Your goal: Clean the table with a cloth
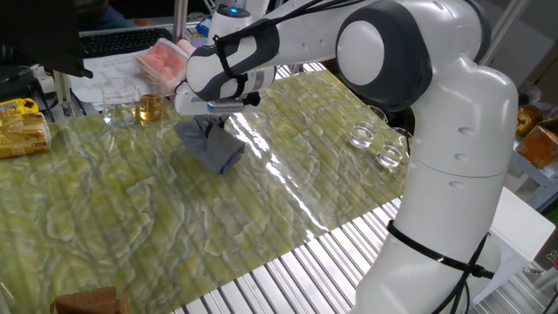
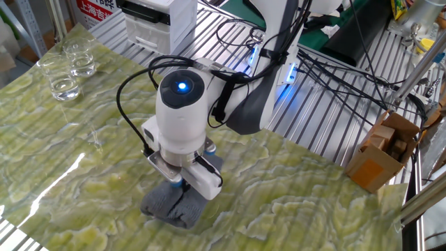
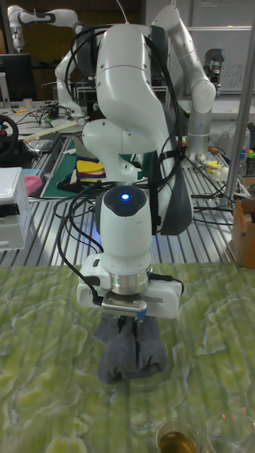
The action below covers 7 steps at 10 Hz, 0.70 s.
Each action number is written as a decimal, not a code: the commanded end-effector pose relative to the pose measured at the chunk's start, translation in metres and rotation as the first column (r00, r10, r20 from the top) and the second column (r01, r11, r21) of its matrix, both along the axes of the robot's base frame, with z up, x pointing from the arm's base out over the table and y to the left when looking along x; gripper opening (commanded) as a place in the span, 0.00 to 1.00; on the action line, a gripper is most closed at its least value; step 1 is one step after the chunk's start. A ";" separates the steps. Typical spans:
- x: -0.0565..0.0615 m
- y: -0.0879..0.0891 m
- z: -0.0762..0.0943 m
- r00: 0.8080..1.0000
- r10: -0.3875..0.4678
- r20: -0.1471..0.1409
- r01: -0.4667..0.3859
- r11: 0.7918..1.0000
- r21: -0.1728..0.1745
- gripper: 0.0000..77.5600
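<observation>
Grey fabric bunched under the gripper (image 2: 182,187) is the cloth (image 2: 173,206), and it lies on the table (image 1: 131,227) toward the side where the drinks and packets stand, with the fingers driven down into its middle so that it folds up on either side of them. The jaws look closed together on a pinch of the cloth; the tall fixed view shows the two lobes of fabric hanging from between the fingers (image 3: 127,327) and resting on the yellow-green sheet. The main risk lies just beside the cloth: a glass of amber liquid (image 1: 150,108) and an empty glass (image 1: 118,112) stand near it, with a pink packet (image 1: 163,58) behind them, and a wiping stroke that runs that way could knock a glass over and spill onto the sheet. A second risk is the grip itself, since only a fold is pinched; if the arm drags hard across the glossy surface, the cloth may pull free or roll into a tighter wad that wipes very little. Pressing too hard could also ruck the sheet, whose wavy print makes any wrinkle hard to judge. Two more small glasses (image 1: 375,146) sit well apart near the robot's base and seem safe unless the stroke swings wide.
</observation>
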State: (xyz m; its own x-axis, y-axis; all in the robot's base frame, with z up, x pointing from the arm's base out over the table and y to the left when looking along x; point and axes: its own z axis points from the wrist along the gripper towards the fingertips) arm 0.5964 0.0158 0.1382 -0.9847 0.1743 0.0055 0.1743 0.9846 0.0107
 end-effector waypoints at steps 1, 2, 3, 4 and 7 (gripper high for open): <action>0.000 0.013 0.003 0.999 -0.054 -0.002 0.054 0.998 0.007 0.02; -0.001 0.019 0.004 0.998 -0.068 -0.002 0.068 0.998 0.005 0.02; -0.002 0.026 0.005 0.997 -0.075 -0.001 0.075 0.997 0.000 0.02; -0.003 0.030 0.006 0.997 -0.078 0.000 0.078 0.997 0.000 0.02; -0.006 0.052 -0.003 0.995 -0.096 0.019 0.096 0.995 -0.001 0.02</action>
State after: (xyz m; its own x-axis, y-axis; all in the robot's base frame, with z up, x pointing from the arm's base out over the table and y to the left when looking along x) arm 0.5922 0.0580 0.1387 -0.9680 0.2510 0.0020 0.2510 0.9679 0.0122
